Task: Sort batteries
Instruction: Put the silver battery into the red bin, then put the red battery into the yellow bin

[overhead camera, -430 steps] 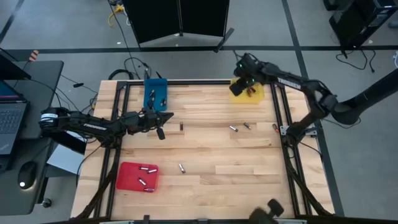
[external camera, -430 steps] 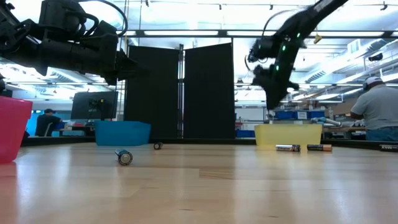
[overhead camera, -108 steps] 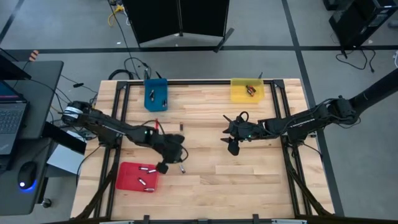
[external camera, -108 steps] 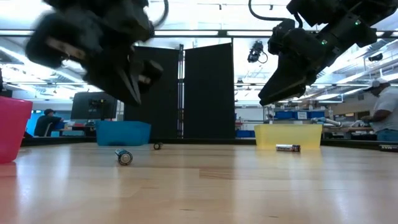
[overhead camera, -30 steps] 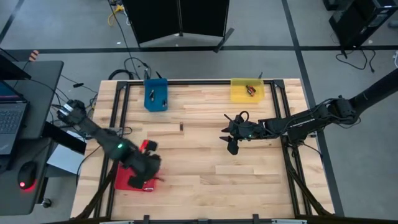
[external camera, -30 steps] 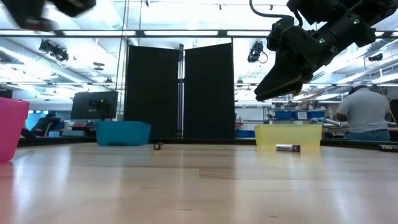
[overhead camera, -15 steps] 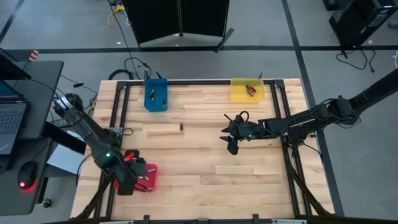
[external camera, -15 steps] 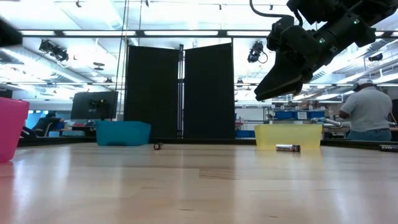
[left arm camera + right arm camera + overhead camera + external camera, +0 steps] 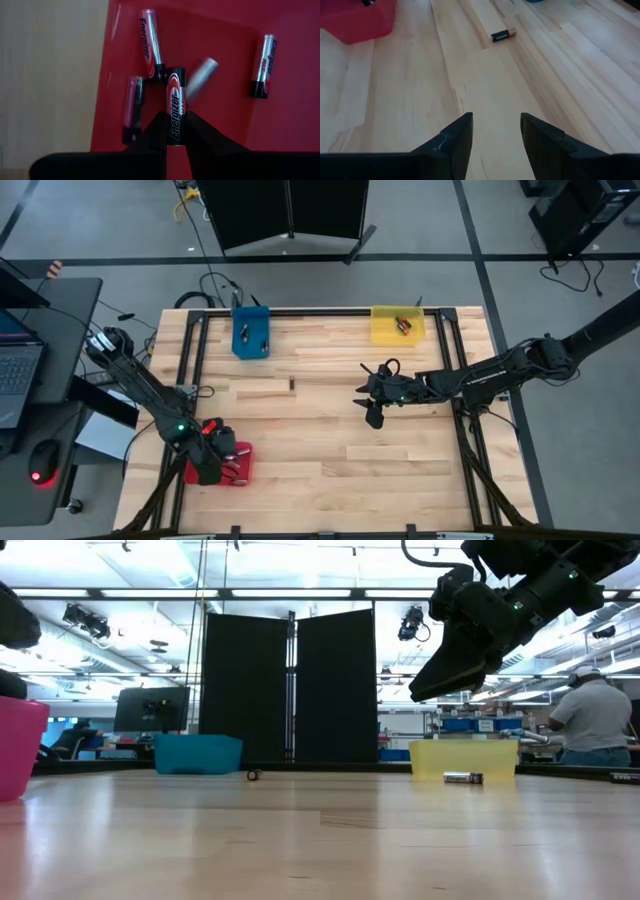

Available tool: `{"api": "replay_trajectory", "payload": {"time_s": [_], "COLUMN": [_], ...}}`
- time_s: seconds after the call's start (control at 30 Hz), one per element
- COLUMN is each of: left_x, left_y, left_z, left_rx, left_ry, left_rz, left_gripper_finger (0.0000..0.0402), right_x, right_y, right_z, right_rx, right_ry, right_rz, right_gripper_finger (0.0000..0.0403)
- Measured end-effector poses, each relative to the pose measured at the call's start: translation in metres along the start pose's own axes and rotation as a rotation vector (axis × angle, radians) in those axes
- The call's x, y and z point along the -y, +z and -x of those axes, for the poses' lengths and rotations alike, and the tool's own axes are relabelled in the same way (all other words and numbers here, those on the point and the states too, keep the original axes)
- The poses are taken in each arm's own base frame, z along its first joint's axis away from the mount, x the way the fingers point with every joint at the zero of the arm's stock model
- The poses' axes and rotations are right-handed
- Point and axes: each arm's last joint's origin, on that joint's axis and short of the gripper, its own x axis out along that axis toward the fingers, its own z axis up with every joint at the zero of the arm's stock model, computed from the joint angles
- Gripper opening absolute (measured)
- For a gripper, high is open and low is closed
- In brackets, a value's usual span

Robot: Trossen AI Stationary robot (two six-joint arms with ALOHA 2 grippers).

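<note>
My left gripper point(image 9: 222, 462) hangs over the red tray point(image 9: 243, 450), pointing steeply down, shut on a black battery point(image 9: 175, 100). Several silver-and-red batteries point(image 9: 150, 42) lie on the tray's floor point(image 9: 225, 115) beneath it. My right gripper point(image 9: 368, 408) hovers above the middle of the table; in its wrist view the fingers point(image 9: 455, 137) stand open with nothing between them. One dark battery with a copper end point(image 9: 501, 34) lies loose on the wood ahead of it, also seen from above point(image 9: 291, 385). My left gripper pinches the black battery's near end point(image 9: 175, 136) between its two fingers, which come from above and slant down. The battery lies along the fingers and sticks out past their tips toward the tray floor. Whether its free end touches the tray, I cannot tell.
A blue tray point(image 9: 250, 332) with batteries stands at the far left and a yellow tray point(image 9: 397, 325) at the far right. Another battery point(image 9: 463, 778) lies before the yellow tray. Bare wood spreads across the table's middle and near side. A person point(image 9: 590, 720) stands beyond the table.
My left gripper has come down toward the red tray with the black battery, shifting a little toward the table's left edge and rolling about its own axis.
</note>
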Motion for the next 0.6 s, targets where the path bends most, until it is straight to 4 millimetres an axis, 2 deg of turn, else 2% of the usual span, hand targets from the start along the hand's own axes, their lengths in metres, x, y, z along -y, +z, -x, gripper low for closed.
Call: {"api": "replay_trajectory", "payload": {"time_s": [0.23, 0.43, 0.6], "left_x": [-0.001, 0.002, 0.011], "left_y": [-0.002, 0.0, 0.007], "left_z": [-0.004, -0.003, 0.006], "left_rx": [-0.005, -0.004, 0.014], "left_ry": [-0.008, -0.037, -0.075], "left_rz": [0.006, 0.009, -0.002], "left_gripper_finger": [0.0049, 0.0115, 0.0132], "right_x": [0.0, 0.0, 0.0], "right_y": [0.0, 0.0, 0.0], "right_z": [0.0, 0.0, 0.0], "right_rx": [0.0, -0.003, -0.003], "right_ry": [0.0, -0.001, -0.001], "right_rz": [0.0, 0.0, 0.0], "right_gripper_finger": [0.0175, 0.0174, 0.0175]}}
